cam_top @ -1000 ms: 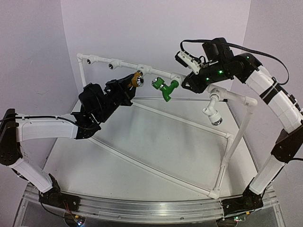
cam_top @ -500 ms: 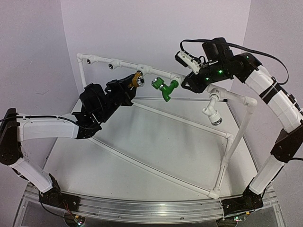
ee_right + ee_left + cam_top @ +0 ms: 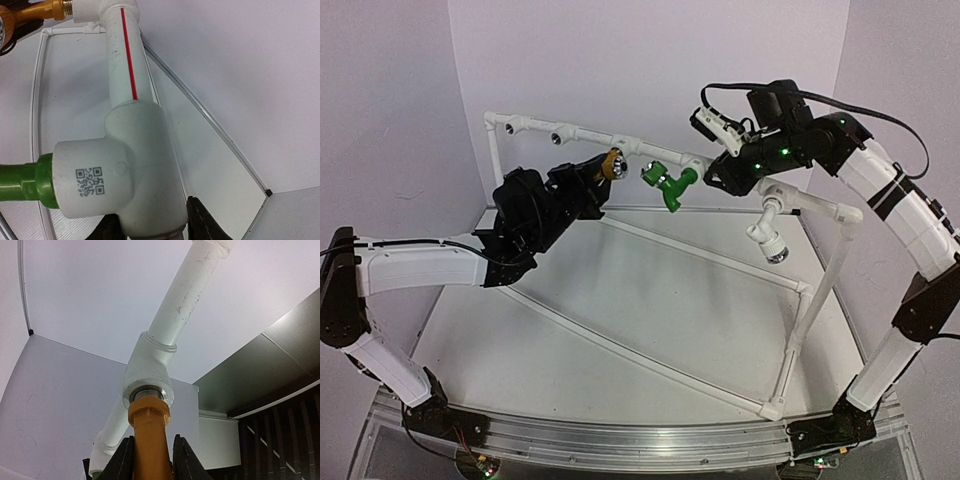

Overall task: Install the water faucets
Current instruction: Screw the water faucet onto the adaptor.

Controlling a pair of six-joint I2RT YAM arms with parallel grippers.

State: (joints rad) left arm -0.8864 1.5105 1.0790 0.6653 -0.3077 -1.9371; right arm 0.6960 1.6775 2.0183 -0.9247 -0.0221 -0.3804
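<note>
Left gripper [image 3: 150,460] is clenched on the yellow-orange faucet [image 3: 149,427], which stands upright between the fingers. Its threaded end sits at the mouth of a white tee [image 3: 148,365] on the upper rail of the pipe frame [image 3: 720,260], along the bench's far edge, with some thread showing. Green faucet [image 3: 668,186] projects from the socket of the next tee [image 3: 125,165] to the right on that rail; right gripper [image 3: 152,227] is clamped on that tee's body, just beside the green faucet but apart from it.

Green faucet [image 3: 22,182] mostly beyond the left edge
</note>
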